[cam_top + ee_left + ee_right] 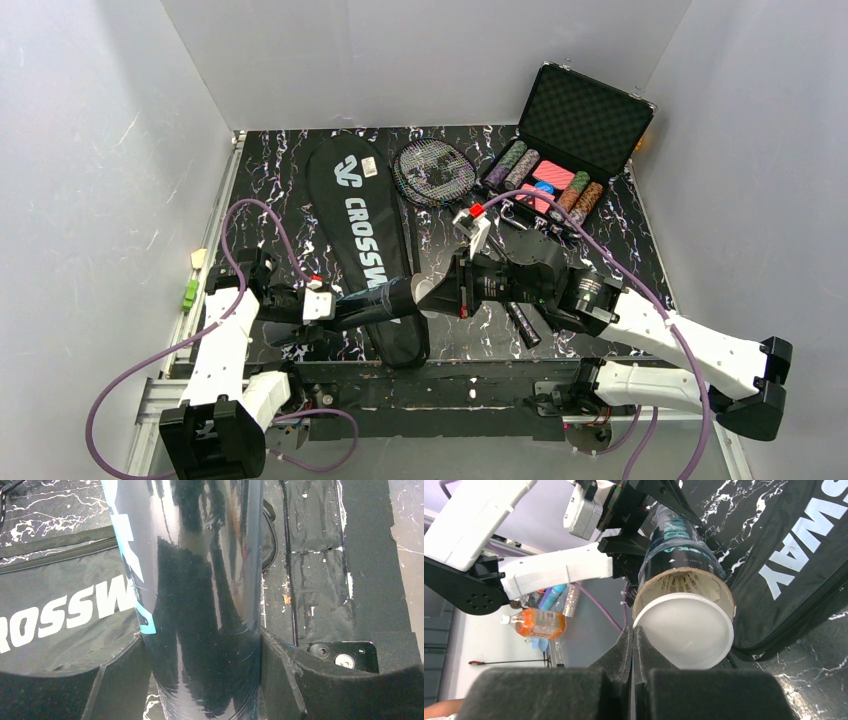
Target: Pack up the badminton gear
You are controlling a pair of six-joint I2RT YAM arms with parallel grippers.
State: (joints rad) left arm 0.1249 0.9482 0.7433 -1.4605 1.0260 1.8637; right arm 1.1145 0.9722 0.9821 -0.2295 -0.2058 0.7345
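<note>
Tube [385, 300] lay horizontal in mid-air over the near end of the CROSSWAY bag [360, 230]. The left gripper [345, 303] clamped it round the body, jaws approx. half spread & touching both sides. Right gripper [633, 635] was fully shut, seemingly nipping the rim of the white lid [686, 632]. The lid sat tilted vs. the tube mouth: lower edge overlapping, top gap showing a shuttlecock [681, 584] inside. To cap it well, IMO: square the lid to the mouth, centre it, then push straight along the tube axis w/ the left bracing. A skewed push would likely pop the thin rim out of the pinch. Rackets [433, 170] lay beside the bag, not yet packed.
</note>
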